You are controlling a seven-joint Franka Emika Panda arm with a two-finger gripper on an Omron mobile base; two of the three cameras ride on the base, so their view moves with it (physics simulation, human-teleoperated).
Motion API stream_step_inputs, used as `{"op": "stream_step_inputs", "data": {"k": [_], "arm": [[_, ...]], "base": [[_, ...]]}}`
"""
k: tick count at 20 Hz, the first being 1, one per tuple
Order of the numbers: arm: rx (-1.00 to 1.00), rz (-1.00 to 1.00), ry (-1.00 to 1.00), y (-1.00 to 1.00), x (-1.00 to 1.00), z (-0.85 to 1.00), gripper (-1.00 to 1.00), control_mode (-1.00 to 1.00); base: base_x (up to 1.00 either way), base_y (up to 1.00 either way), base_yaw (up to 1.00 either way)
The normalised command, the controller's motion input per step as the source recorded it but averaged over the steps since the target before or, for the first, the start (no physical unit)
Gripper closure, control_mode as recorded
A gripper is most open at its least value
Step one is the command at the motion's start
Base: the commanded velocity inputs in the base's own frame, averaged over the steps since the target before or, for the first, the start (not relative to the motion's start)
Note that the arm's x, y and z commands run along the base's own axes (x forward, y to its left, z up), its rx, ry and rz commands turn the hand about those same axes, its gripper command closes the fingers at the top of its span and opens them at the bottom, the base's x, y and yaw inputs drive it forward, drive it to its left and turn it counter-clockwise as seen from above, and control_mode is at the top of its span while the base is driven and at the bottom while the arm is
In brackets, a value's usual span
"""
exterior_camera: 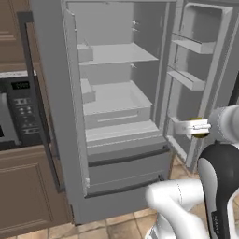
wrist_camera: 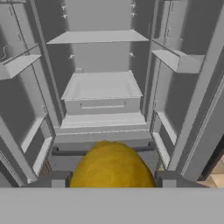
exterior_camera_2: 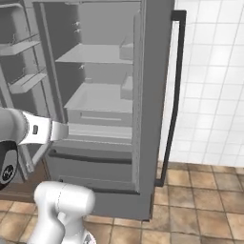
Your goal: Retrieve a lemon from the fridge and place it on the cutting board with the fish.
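Observation:
The grey fridge [exterior_camera: 116,100] stands with both doors open, its pale shelves [wrist_camera: 101,85] bare. In the hand view the yellow-orange lemon [wrist_camera: 111,164] sits between the two dark fingertips [wrist_camera: 56,179] of my gripper [wrist_camera: 111,180], which is shut on it. From the left base view the lemon [exterior_camera: 200,127] shows at the end of the white hand, in front of the right door's lower bin [exterior_camera: 179,126], outside the fridge body. The hand [exterior_camera_2: 53,130] reaches toward the fridge front from the left. The cutting board and the fish are out of view.
A black built-in microwave [exterior_camera: 18,112] and brown cabinets [exterior_camera: 25,186] stand left of the fridge. The open door with a dark bar handle [exterior_camera_2: 178,90] juts out on the right, with a white tiled wall [exterior_camera_2: 214,81] behind it. Tan floor tiles [exterior_camera_2: 200,209] lie below.

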Motion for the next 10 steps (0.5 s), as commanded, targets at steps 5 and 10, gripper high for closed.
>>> {"op": "stream_step_inputs", "data": {"k": [5,10], "arm": [[0.00,0.00,0.00,0.00,0.00,0.00,1.00,1.00],[0.00,0.00,0.00,0.00,0.00,0.00,1.00,1.00]], "base": [[-0.90,0.01,0.00],[-0.47,0.09,0.12]]}}
